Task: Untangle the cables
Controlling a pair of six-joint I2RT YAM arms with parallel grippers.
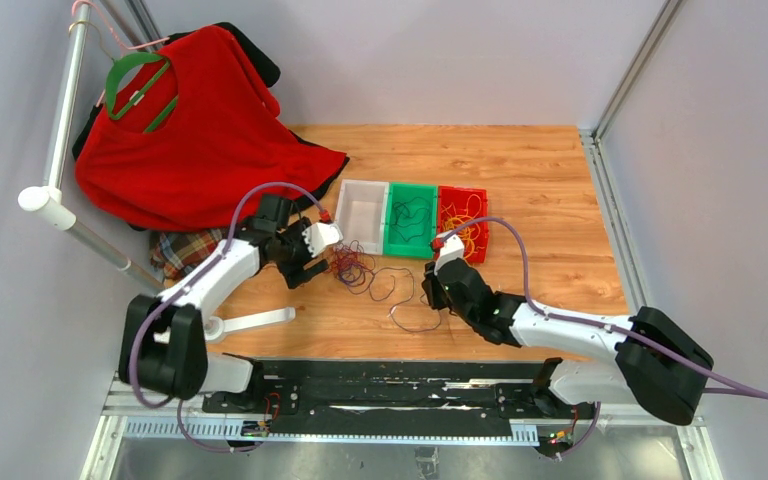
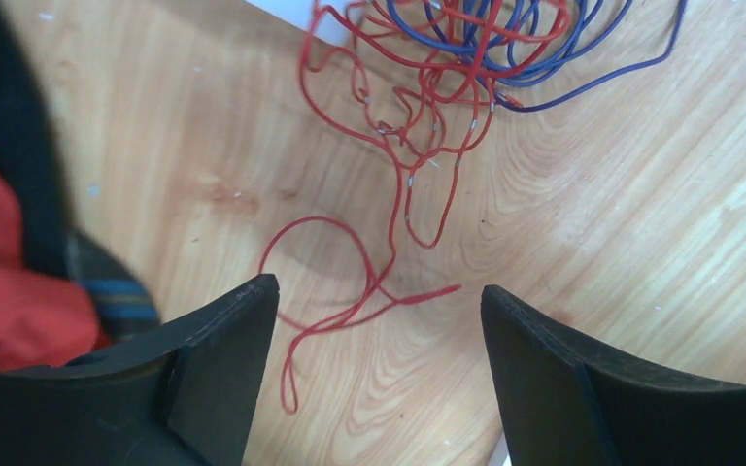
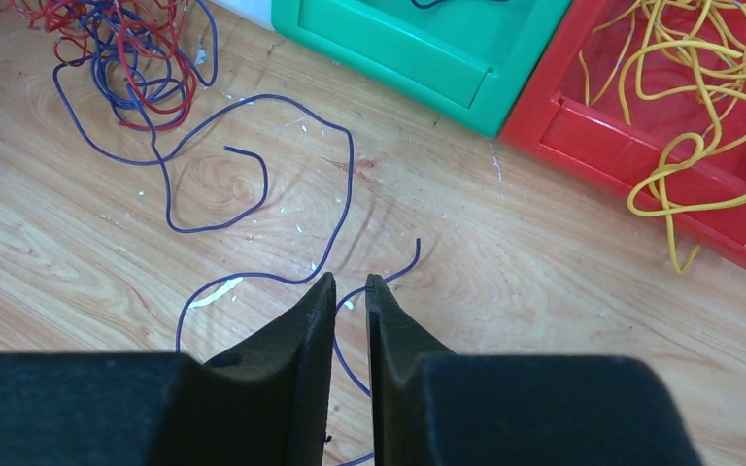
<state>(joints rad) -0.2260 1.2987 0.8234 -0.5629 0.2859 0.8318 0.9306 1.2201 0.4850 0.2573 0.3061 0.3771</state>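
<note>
A tangle of red and purple cables point(image 1: 352, 265) lies on the wooden table point(image 1: 540, 180) in front of the bins. My left gripper point(image 1: 310, 265) is just left of it and open. In the left wrist view its jaws point(image 2: 379, 291) stand wide apart over a loose red cable end point(image 2: 427, 293). The purple strands point(image 2: 505, 39) lie further off. My right gripper point(image 1: 433, 295) is low over a loose purple cable point(image 3: 352, 165). Its jaws point(image 3: 350, 280) are a narrow gap apart, and the cable runs under that gap without being pinched. Yellow cables point(image 3: 699, 58) fill the red bin.
A clear bin point(image 1: 360, 215), a green bin point(image 1: 410, 240) with a dark cable, and a red bin point(image 1: 463, 195) stand in a row mid-table. At the back left a red shirt point(image 1: 190, 130) hangs on a rack. Plaid cloth point(image 1: 185, 250) lies beneath.
</note>
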